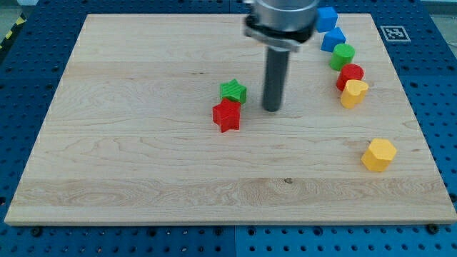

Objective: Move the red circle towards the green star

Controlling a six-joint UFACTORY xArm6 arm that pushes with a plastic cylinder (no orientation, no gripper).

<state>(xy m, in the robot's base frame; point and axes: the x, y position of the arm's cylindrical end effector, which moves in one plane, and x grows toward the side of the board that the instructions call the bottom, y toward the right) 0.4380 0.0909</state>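
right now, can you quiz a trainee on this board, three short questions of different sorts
1. True or false: the red star touches the green star.
2. Which block lies nearest the view's bottom right? A) yellow hexagon B) red circle C) green circle
3. Fill in: my tip stands to the view's ____ of the green star.

Key: 1 true; 2 A; 3 right.

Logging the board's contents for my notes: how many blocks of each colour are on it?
Blue: 2
Green: 2, a star and a round one
Red: 2, a star and a round one
Yellow: 2
Total: 8
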